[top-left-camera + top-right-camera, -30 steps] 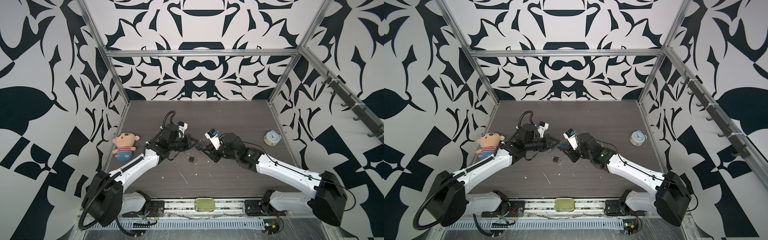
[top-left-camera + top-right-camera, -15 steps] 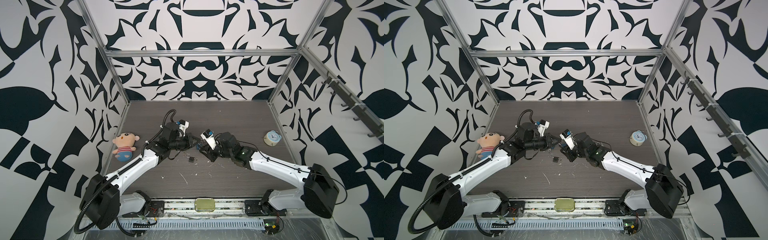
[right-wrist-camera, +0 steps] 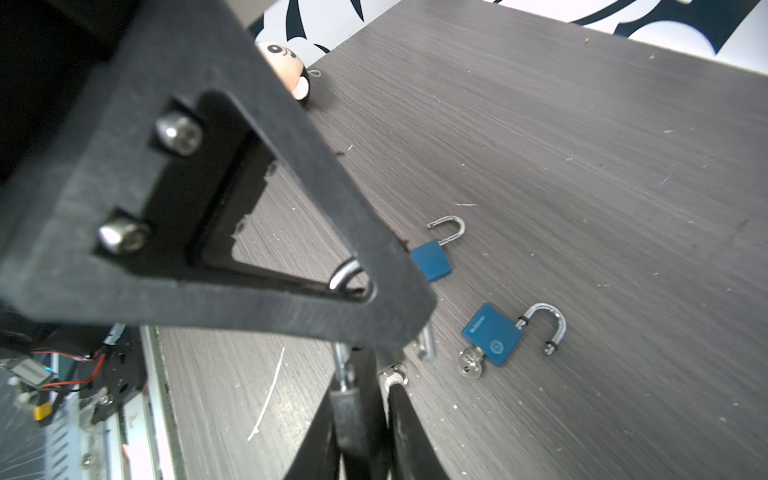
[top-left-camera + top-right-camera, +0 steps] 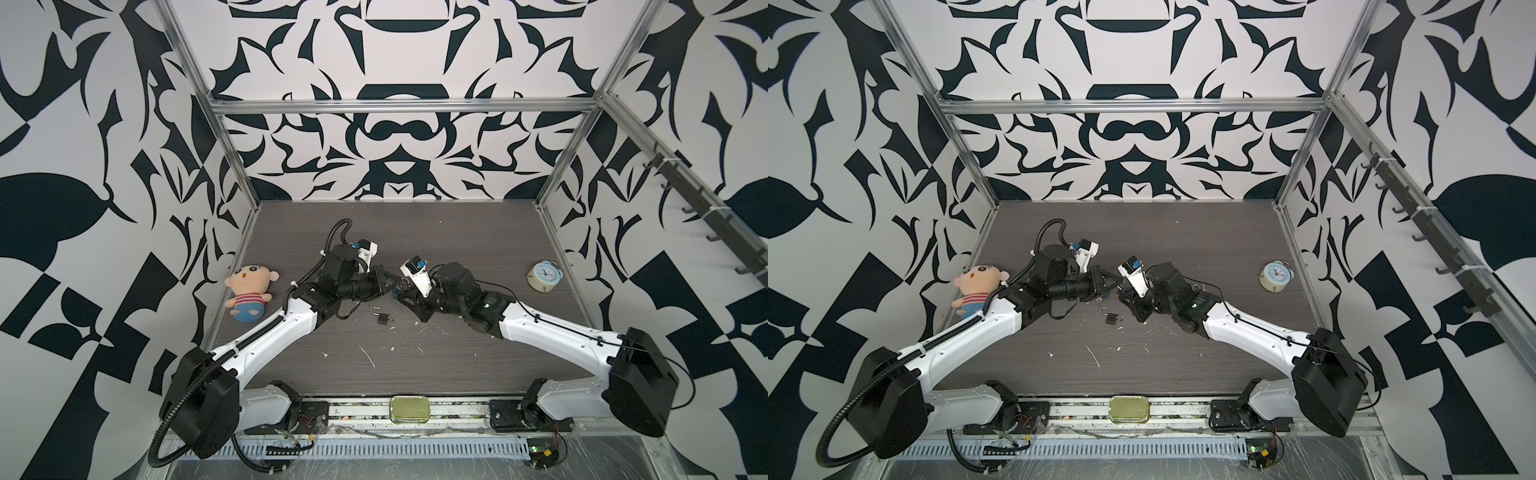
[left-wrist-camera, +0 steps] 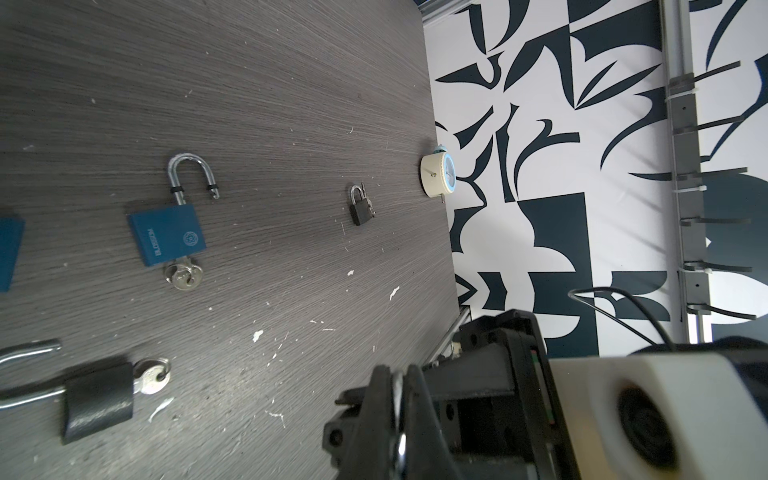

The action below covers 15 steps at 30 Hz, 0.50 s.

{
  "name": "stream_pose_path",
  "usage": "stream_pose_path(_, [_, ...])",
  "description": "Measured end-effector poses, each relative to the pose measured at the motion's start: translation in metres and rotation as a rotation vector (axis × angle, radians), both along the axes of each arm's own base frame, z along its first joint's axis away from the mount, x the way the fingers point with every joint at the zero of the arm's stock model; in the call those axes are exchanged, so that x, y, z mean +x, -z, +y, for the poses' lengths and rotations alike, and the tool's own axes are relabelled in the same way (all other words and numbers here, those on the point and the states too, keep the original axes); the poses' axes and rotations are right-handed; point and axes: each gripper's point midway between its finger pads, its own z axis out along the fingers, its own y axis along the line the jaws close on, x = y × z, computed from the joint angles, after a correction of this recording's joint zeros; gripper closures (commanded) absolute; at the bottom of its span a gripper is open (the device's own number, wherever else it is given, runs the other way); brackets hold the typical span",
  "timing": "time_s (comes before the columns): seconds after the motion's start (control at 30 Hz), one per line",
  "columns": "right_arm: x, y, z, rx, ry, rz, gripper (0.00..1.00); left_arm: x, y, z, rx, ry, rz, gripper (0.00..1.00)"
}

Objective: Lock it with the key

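Dark wood table (image 4: 457, 374): we see two grippers meeting tip to tip above loose padlocks.
The left gripper (image 4: 390, 286) is clamped on a thin silver piece (image 5: 400, 440) we cannot identify. The right gripper (image 4: 400, 292) shows a narrow gap, and we cannot tell if it grips. A dark padlock (image 4: 382, 318), shackle open, lies just in front. A blue padlock (image 5: 166, 237) has a key (image 5: 183, 276) in its base.

The blue square-bodied padlock (image 5: 166, 237) bears the white word "BLOSSOM" along one face edge, near its silver key (image 5: 183, 276), beside a round emblem.
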Motion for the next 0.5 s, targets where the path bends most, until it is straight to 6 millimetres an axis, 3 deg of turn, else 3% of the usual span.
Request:
stream_pose_path(0.07, [-0.002,-0.001,0.001,-0.002,-0.007,-0.004,0.92,-0.001,0.0,0.0,-0.001,0.001,0.003,1.0])
stream_pose_path(0.1, [-0.002,-0.001,0.001,-0.003,-0.009,-0.008,1.0,-0.001,-0.001,0.0,-0.002,0.001,0.003,1.0])
stream_pose_path(0.43, [-0.005,-0.01,0.0,0.007,-0.019,-0.012,1.0,-0.002,-0.009,0.002,-0.014,-0.006,-0.018,0.99])
stream_pose_path(0.5, [-0.008,-0.013,0.001,0.007,-0.034,0.0,1.0,-0.003,-0.012,0.005,-0.005,-0.011,-0.03,0.74])
